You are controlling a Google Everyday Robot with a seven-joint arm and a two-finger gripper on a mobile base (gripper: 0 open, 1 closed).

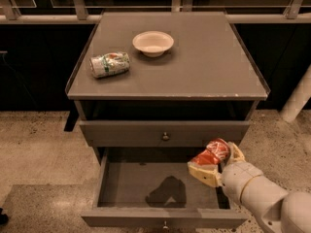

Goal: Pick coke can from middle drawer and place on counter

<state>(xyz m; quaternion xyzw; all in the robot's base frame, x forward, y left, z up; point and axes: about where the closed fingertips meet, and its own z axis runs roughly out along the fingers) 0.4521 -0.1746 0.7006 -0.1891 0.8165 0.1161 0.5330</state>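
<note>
The red coke can (211, 155) is held tilted in my gripper (216, 163), lifted above the right side of the open middle drawer (126, 184). The gripper's cream fingers (203, 173) close around the can, and my white arm comes in from the lower right corner. The can's shadow falls on the drawer's grey floor. The grey counter (204, 62) lies above, at the top of the cabinet.
On the counter, a green-and-white can (110, 64) lies on its side at the left and a shallow white bowl (153, 42) stands near the middle back. A closed knobbed drawer front (165, 133) sits above the open drawer. A white post (296, 101) stands at the right.
</note>
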